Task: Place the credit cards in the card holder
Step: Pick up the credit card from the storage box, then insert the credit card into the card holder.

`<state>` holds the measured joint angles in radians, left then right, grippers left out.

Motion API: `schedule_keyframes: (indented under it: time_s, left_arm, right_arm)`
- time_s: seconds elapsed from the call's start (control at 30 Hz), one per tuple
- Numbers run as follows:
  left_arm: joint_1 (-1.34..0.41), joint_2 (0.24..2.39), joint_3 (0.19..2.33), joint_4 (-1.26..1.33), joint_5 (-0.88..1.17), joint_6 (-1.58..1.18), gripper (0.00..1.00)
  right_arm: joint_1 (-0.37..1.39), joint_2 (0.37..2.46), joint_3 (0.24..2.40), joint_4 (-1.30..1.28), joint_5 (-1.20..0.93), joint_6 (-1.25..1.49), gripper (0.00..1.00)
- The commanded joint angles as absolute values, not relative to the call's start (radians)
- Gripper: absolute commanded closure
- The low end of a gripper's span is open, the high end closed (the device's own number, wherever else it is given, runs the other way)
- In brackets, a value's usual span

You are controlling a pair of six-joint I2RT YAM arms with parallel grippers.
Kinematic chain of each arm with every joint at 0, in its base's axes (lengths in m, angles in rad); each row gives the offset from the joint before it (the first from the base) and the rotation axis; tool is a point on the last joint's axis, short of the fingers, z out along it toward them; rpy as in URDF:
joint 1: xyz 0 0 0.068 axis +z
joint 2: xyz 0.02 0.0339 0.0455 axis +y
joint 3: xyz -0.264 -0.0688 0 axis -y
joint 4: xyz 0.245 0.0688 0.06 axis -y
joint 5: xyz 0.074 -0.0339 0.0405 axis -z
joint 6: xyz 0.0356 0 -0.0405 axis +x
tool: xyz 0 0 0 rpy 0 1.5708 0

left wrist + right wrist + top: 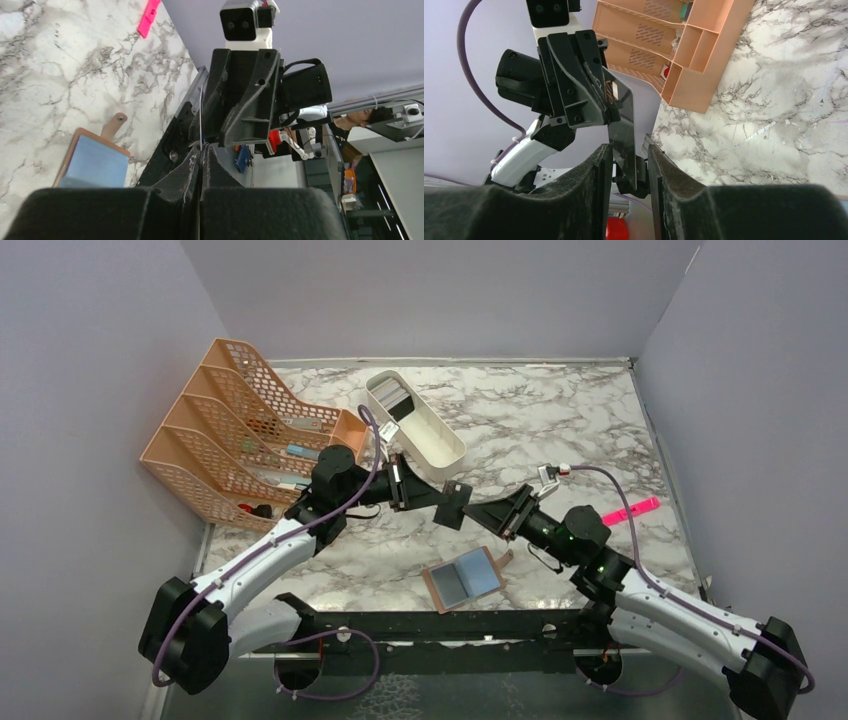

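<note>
My left gripper [438, 502] is shut on a black credit card [455, 506] and holds it in the air above the table's middle. In the left wrist view the card [201, 112] shows edge-on between the shut fingers. My right gripper [492, 512] is open, with one finger on each side of the card's free end [622, 117]; a gap shows beside the card. The tan card holder [431, 583] lies open near the front edge with a light blue sleeve page showing. It also shows in the left wrist view [113, 125].
A white oblong tray [428, 437] at the back centre holds more cards [391, 400]. An orange mesh file rack [232, 430] stands at the back left. A pink highlighter [631, 511] lies to the right of the right arm.
</note>
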<state>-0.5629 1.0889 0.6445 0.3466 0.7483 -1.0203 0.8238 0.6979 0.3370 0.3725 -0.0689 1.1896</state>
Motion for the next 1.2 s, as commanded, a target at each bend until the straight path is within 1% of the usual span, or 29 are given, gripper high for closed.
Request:
schedule_keyframes:
  time_s: [0.0,0.07,0.1,0.2,0.23,0.3,0.33,0.4,0.47,0.6,0.7,0.77,0.93,1.07,1.17]
  left_arm:
    - [-0.591,1.092,0.636,0.414,0.79,-1.044,1.0]
    - [-0.598,1.095,0.632,0.418,0.789,-1.047,1.0]
    - [-0.6,1.097,0.631,0.417,0.789,-1.048,1.0]
    - [-0.6,1.098,0.621,0.419,0.778,-1.053,1.0]
    - [-0.6,1.095,0.615,0.418,0.769,-1.055,0.93]
    - [-0.6,1.088,0.601,0.417,0.751,-1.052,0.74]
    - [-0.6,1.085,0.591,0.412,0.74,-1.046,0.67]
    - [-0.6,1.075,0.573,0.384,0.71,-1.026,0.58]
    - [-0.6,1.064,0.552,0.338,0.675,-0.996,0.54]
    - [-0.606,1.045,0.572,0.105,0.549,-0.85,0.53]
    - [-0.615,1.029,0.577,-0.04,0.444,-0.762,0.55]
    - [-0.627,1.024,0.562,-0.093,0.388,-0.736,0.56]
    - [-0.693,1.057,0.508,-0.103,0.327,-0.741,0.59]
    - [-0.783,1.108,0.482,-0.1,0.265,-0.767,0.59]
    - [-0.83,1.135,0.459,-0.087,0.237,-0.795,0.59]
  right_arm:
    - [0.827,0.728,0.335,0.482,-0.108,1.201,0.65]
    - [0.827,0.739,0.328,0.503,-0.113,1.202,0.7]
    - [0.827,0.741,0.325,0.513,-0.116,1.2,0.75]
    - [0.827,0.736,0.317,0.523,-0.119,1.187,0.96]
    - [0.827,0.732,0.314,0.516,-0.117,1.18,0.99]
    - [0.827,0.716,0.308,0.481,-0.114,1.17,0.99]
    - [0.827,0.704,0.304,0.463,-0.112,1.162,0.99]
    - [0.827,0.675,0.287,0.412,-0.107,1.149,0.99]
    - [0.827,0.64,0.268,0.357,-0.102,1.131,0.99]
    - [0.827,0.582,0.249,0.194,-0.112,1.071,0.99]
    - [0.827,0.57,0.235,0.104,-0.129,1.025,0.99]
    - [0.827,0.582,0.232,0.073,-0.154,0.978,0.99]
    - [0.827,0.708,0.268,-0.024,-0.206,0.889,0.99]
    - [0.827,0.784,0.279,-0.029,-0.228,0.858,0.99]
    - [0.827,0.811,0.272,-0.024,-0.207,0.853,0.99]
